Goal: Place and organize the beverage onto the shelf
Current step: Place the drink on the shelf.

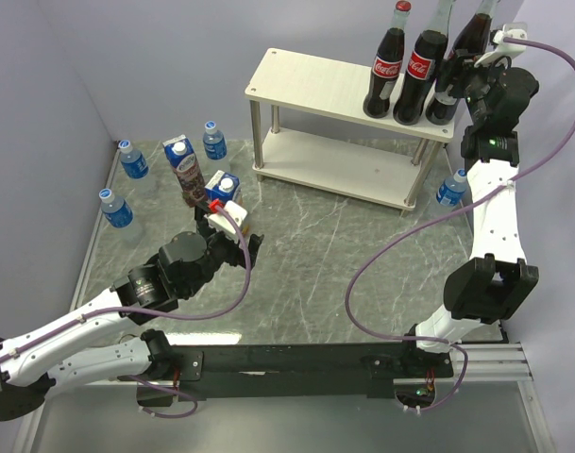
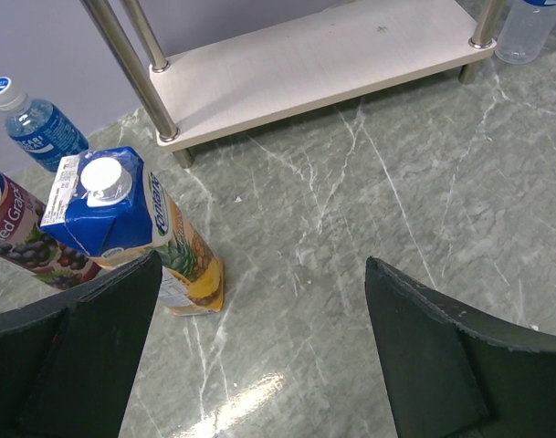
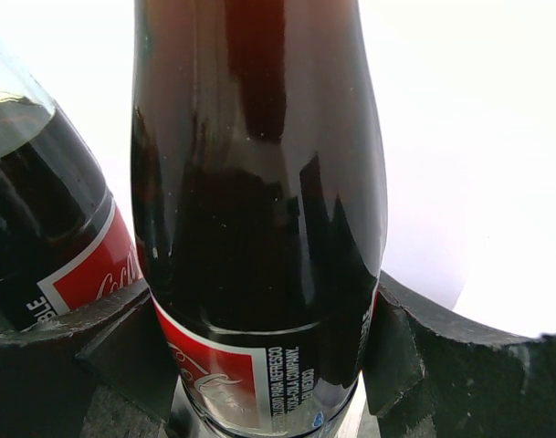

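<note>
Top tier of shelf (image 1: 315,80), right end: three cola bottles upright in a row, dark glass, red labels with white script. Red cap visible on leftmost cola bottle (image 1: 388,64), with middle cola bottle (image 1: 422,68) just beside it. Clenched in right jaws: rightmost cola bottle (image 1: 460,71), at end of the row, one pad pressed on each side level with the label in the wrist view.

Shelf itself: two pale wood boards on round metal legs, standing at back of grey-green marbled tabletop (image 1: 363,264).

Left jaws released, spread wide, gripping nothing, well above tabletop. Just beside the left pad: pineapple carton (image 2: 131,228), upright, blue top, white round cap, yellow-orange fruit print lower down. Right next to it, grape carton (image 2: 22,237), "Red Grape" print and dark grapes; cannot tell whether touching.

Small clear water bottles with blue labels, all standing on tabletop:
- back-left water bottle (image 1: 133,159)
- near-left water bottle (image 1: 117,209)
- water bottle behind the cartons (image 1: 214,140)
- water bottle by right front leg of shelf (image 1: 450,189)
</note>
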Available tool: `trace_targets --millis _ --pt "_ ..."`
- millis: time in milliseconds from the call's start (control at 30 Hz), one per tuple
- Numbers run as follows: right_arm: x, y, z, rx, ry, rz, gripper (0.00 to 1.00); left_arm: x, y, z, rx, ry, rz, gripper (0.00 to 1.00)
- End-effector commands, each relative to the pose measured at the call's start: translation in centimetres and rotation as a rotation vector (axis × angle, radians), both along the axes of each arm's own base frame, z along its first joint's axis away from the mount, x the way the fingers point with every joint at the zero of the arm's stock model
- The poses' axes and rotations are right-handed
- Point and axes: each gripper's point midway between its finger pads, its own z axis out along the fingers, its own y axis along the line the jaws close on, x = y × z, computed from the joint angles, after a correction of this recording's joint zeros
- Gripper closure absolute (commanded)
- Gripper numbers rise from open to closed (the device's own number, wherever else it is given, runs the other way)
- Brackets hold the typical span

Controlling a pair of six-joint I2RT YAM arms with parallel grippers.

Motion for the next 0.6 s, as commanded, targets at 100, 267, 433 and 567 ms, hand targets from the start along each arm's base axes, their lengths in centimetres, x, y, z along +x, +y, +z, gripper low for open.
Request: trace_targets --millis 100,267,433,567 --pt "-3.44 0.52 9.97 -0.058 -0.289 0.01 0.57 0.27 -0.25 0.66 -0.033 -0.009 -0.002 0.02" --pt "-3.09 0.17 9.96 -0.056 -0.283 0.01 0.57 0.4 -0.24 0.53 -0.029 -0.006 0.001 0.02" --pt "-2.89 0.27 9.73 -0.059 -0.277 0.018 0.52 0.47 -0.3 0.47 -0.027 -0.005 -0.002 0.02" --pt "-2.9 0.28 9.61 -0.06 -0.273 0.021 0.53 0.56 -0.21 0.47 -0.027 -0.005 0.001 0.02"
